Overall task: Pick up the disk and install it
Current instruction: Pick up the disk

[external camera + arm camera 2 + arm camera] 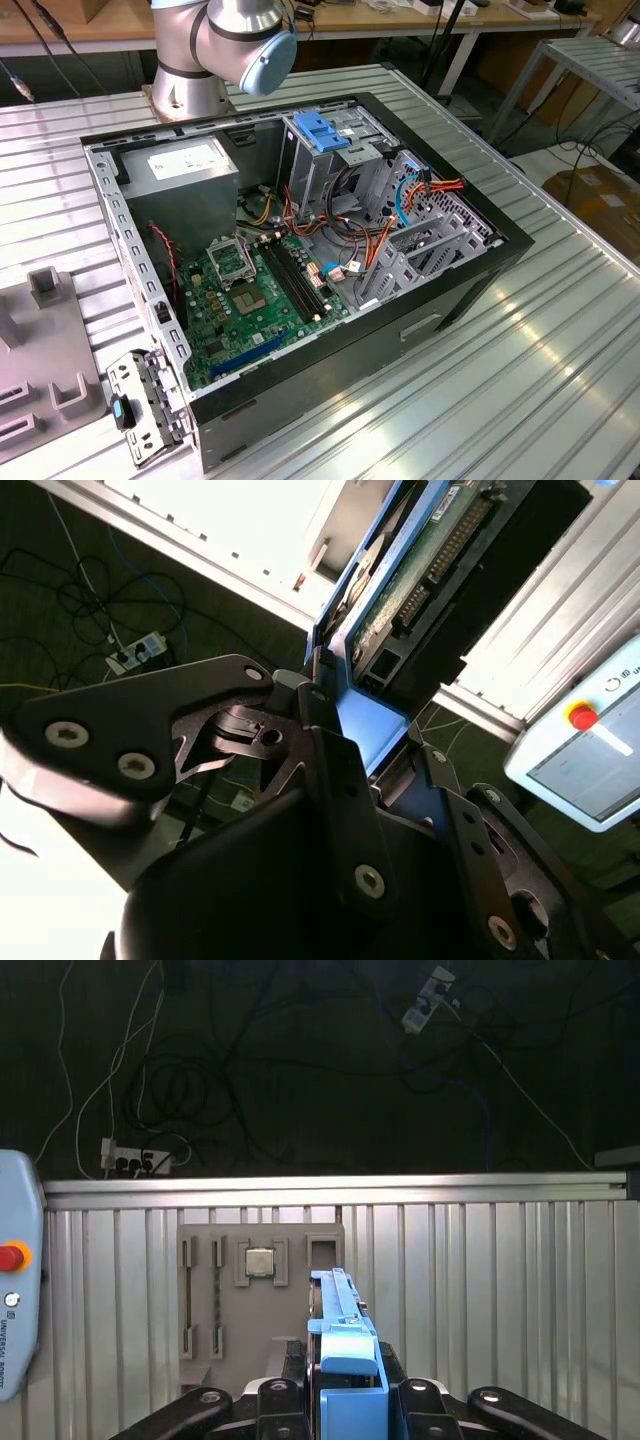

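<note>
Item: disk (pixel 340 1335), silver drive with blue side rails; green circuit board (pixel 420 570) bare on one face.
Location: held in the air, clear of the table (pixel 480 1290), over the grey fixture plate (pixel 290 1310) near a table edge; not yet inside the computer case (pixel 470 270).
Claw (pixel 365 730): clamped on one short end of the disk, black fingers (pixel 320 740) pressing from either side.
Long axis: straight out from the claw, in line with the fingers; free end pointing away from the wrist.
Facing: thin railed edge on in the first wrist view.
Risk, slip: likely if jolted, with the hold at one end only and most of the length overhanging.
Risk, jam: likely at the drive cage (pixel 325 135) if the long axis goes in tilted and the rails catch.
Risk, snag: possible on the loose cables (pixel 380 240) in the case, scraping the bare board.
</note>
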You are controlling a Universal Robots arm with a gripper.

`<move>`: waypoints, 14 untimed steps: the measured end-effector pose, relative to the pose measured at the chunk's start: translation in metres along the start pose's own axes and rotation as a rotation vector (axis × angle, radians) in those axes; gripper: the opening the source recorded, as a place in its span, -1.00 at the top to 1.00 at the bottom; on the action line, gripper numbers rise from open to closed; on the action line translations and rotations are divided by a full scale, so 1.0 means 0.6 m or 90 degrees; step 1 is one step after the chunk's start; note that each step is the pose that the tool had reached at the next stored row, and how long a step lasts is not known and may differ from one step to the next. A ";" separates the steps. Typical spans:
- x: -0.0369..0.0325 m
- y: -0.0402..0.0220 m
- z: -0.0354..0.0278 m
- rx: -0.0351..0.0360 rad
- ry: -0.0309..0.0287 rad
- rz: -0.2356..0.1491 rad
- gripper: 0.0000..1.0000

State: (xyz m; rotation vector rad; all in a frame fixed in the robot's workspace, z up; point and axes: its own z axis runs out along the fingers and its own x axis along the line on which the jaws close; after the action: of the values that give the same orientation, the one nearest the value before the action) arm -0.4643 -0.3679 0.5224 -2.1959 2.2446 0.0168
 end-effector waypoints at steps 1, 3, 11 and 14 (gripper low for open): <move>0.000 -0.002 0.000 0.0001 0.0000 0.000 0.25; 0.000 -0.006 0.000 0.0000 0.0000 0.000 0.25; -0.001 -0.024 0.000 0.0000 0.0000 0.000 0.25; 0.000 -0.027 0.000 0.0001 0.0000 0.000 0.25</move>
State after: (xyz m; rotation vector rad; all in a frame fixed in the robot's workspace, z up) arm -0.4483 -0.3681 0.5221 -2.1958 2.2445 0.0167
